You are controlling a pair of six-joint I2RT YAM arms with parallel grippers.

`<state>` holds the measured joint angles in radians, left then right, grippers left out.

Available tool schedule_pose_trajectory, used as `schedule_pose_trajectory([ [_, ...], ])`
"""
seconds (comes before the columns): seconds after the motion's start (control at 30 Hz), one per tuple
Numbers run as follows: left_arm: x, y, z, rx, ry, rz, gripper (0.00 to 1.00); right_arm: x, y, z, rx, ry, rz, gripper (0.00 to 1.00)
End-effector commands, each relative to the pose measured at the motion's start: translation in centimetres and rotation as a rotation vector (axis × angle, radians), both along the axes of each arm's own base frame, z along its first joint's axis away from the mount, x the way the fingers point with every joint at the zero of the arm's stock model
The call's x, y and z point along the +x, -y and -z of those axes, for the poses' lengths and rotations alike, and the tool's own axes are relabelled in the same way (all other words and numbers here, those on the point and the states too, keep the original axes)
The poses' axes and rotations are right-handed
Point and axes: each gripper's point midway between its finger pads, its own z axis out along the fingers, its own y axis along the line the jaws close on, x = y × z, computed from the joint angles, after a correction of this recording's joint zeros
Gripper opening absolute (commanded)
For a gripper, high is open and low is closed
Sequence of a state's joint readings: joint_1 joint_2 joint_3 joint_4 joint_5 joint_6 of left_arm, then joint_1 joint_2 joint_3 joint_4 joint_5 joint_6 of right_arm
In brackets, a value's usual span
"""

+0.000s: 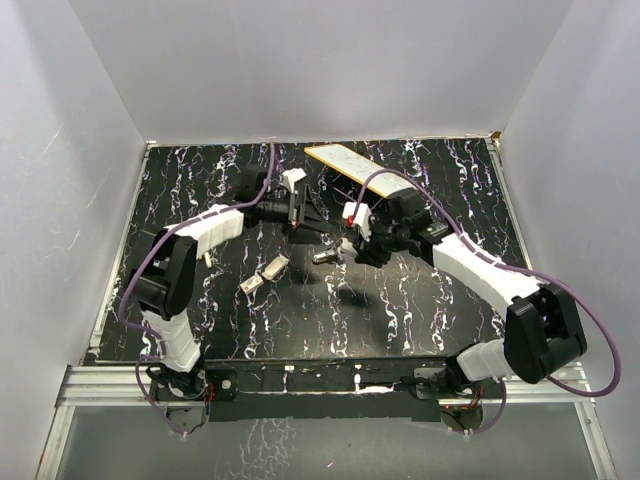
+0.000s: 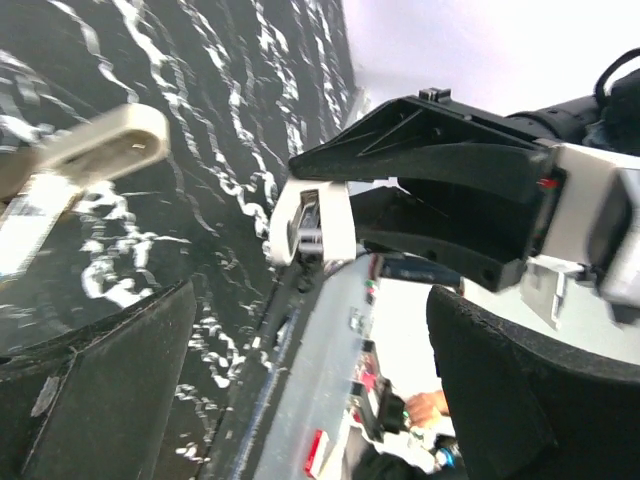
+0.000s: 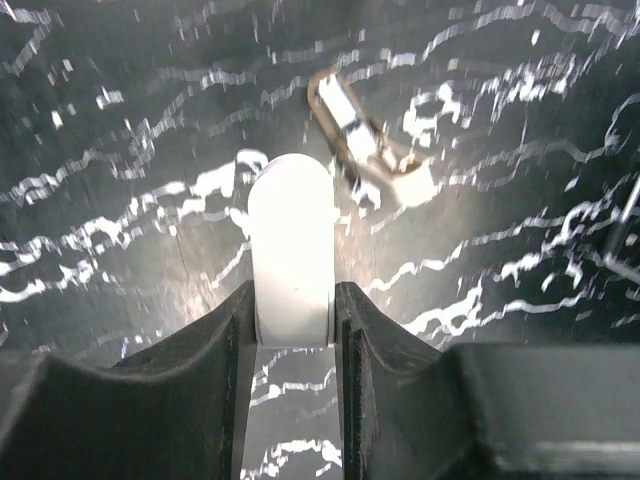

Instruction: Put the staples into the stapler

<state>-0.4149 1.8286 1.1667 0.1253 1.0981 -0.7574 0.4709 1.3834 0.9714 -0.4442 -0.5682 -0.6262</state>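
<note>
Nearest the top camera: both arm bases (image 1: pixel 185 380), bolted at the near edge of the black marbled worktop (image 1: pixel 400 320).

Left arm (image 1: pixel 215 225): elbow bent outward, forearm angled in toward centre, wrist raised off the surface. Left gripper (image 1: pixel 298 210) is spread wide, with nothing between the jaws. Its wrist view looks straight at the right gripper's load, so it reads as standing by to assist.

Stapler (image 1: pixel 265 275) lies on the worktop between the two arms, nearer the left one, its two hinged arms splayed apart. Judgement: it lies open so the staple channel can be reached from above. Neither gripper touches it.

Right gripper (image 3: pixel 292 300) is clamped on a white round-ended bar (image 3: pixel 290 240). The grip is at the bar's rear, so the free end projects toward the stapler. Whether this bar carries the staples cannot be told.

Right arm (image 1: pixel 470 265): elbow far out to the right, forearm stretched low and inward, wrist tipped down toward the worktop.
</note>
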Motion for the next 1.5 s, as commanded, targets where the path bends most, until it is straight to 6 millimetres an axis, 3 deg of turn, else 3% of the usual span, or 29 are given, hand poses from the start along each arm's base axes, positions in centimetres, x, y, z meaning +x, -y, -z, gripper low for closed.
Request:
schedule_pose_trajectory([
  [0.0,2.8,-4.4,-1.2,0.089,0.183,-0.080,0.97,-0.7,2.6,2.5,-0.101,0.043,-0.037,0.08],
  [0.1,4.6,-6.7,-0.8,0.183,0.318,-0.111,0.97,-1.5,3.3,5.0,-0.165,0.008,-0.062,0.09],
  [0.27,6.5,-9.6,0.2,0.395,0.626,-0.091,0.97,-1.5,3.3,7.6,-0.184,-0.011,-0.074,0.15],
  [0.43,6.6,-10.7,1.3,0.463,0.747,-0.066,0.97,-1.5,3.2,9.6,-0.195,-0.038,-0.096,0.25],
  [0.6,6.3,-10.6,2.6,0.460,0.817,-0.029,0.96,-1.4,3.2,11.4,-0.217,-0.070,-0.107,0.31],
  [0.7,5.7,-9.8,2.9,0.412,0.892,0.001,0.95,-1.3,3.3,11.3,-0.219,-0.067,-0.094,0.45],
  [0.77,5.0,-9.1,3.6,0.402,0.962,0.046,0.95,-1.2,3.2,10.5,-0.202,-0.061,-0.079,0.59],
  [0.9,3.3,-6.8,5.7,0.404,1.101,0.192,0.94,-1.3,2.4,8.0,-0.124,-0.073,-0.058,0.84],
  [0.97,3.1,-6.2,7.0,0.415,1.142,0.238,0.92,-0.9,2.0,6.4,-0.076,-0.074,-0.037,0.89],
  [1.07,2.8,-5.5,8.5,0.422,1.218,0.317,0.86,0.6,1.3,4.0,0.010,-0.073,0.035,0.89],
  [1.17,2.4,-5.1,9.3,0.408,1.274,0.359,0.80,2.9,1.0,2.5,0.074,-0.094,0.134,0.81],
  [1.33,2.1,-4.5,10.4,0.387,1.340,0.402,0.73,5.5,0.0,2.8,0.093,-0.183,0.222,0.62],
  [1.47,1.9,-4.0,11.3,0.386,1.368,0.447,0.69,6.6,-0.9,3.5,0.110,-0.226,0.225,0.57],
])
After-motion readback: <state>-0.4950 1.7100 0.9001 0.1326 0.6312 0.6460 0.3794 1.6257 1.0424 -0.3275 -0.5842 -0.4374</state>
